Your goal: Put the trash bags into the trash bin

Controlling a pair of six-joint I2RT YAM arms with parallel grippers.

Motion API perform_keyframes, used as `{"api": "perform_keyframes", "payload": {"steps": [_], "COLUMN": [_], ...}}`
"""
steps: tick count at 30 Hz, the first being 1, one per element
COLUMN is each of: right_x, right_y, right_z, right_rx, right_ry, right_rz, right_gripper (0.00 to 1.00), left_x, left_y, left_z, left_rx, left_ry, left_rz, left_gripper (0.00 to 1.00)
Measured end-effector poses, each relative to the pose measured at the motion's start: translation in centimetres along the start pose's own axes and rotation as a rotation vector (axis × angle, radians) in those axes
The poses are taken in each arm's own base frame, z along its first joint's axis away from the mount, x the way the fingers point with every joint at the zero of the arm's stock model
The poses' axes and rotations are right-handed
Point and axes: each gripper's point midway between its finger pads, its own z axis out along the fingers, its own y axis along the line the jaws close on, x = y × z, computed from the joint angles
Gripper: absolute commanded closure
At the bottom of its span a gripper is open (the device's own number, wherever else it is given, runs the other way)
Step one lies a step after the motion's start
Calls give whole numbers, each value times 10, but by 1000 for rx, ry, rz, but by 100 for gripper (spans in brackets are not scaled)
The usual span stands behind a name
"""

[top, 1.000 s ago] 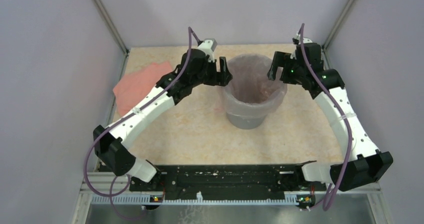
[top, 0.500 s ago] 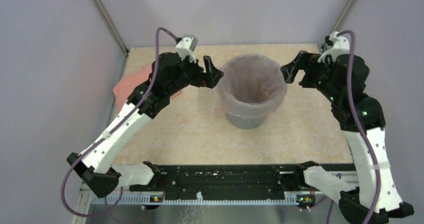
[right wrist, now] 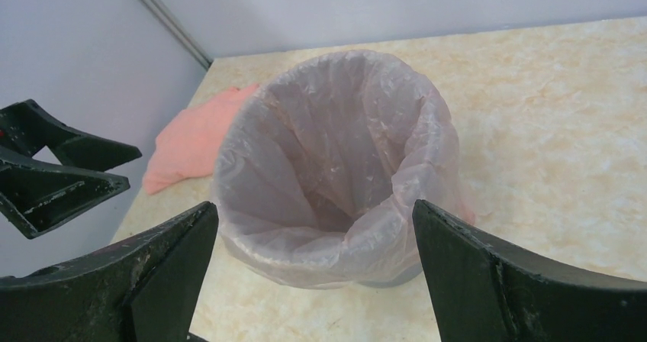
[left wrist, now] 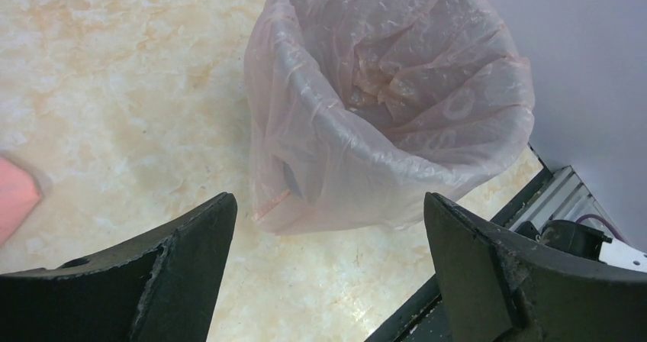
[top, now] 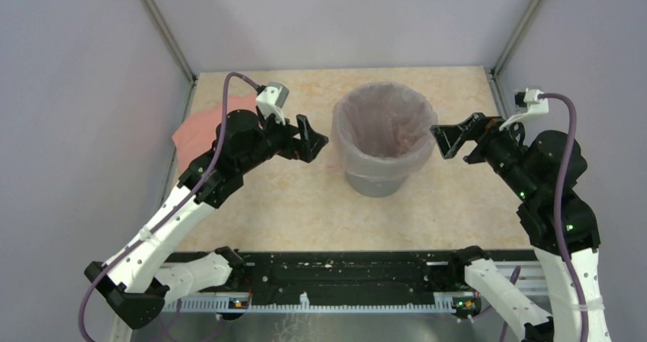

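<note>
Trash bag (top: 385,120) on show: thin, see-through pale-pink film, crinkled all over, sitting inside the trash bin (top: 374,183) as a liner! Its mouth is spread wide and folded over the rim, and the loose film hangs down the outside wall. Only the grey base of the bin peeks out below it. On the side facing the left tool (top: 314,132), a floppy fold droops lower, almost to the counter (top: 305,204). Inside, the film bunches into deep creases towards the bottom.

The bin stands upright, right between the two tools, straight ahead of each. And look at the left arm: it rises high from its base and folds back at the elbow, slanting across the counter, wrist level, tool aimed at the bin's side. Its fingers are spread wide with nothing in them, near the bag but clear of it. A salmon-pink cloth (top: 200,128) lies flat behind that tool, on the side away from the bin.

Over to the right arm: it rises steeply from its base, folds at the elbow, and its wrist points the right tool (top: 441,142) back at the rim. That one is released too, fingers far apart and empty, tips just beside the folded film. Its wrist camera frames the whole open mouth between them.
</note>
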Motion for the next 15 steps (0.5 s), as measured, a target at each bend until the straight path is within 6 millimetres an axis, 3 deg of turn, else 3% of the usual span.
{"api": "perform_keyframes", "payload": {"steps": [8, 15], "right_x": [-6, 0], "right_y": [4, 2], "right_z": [-13, -12], "right_rx": [-19, -13], "right_ry": [-49, -40], "right_rz": [-6, 0], "right_gripper": [1, 1], "left_x": [4, 2], "left_y": [3, 5], "left_z": [-20, -24], "left_rx": [0, -12], "left_ry": [-34, -49], "left_rz": [14, 15], "left_gripper": [2, 2]}}
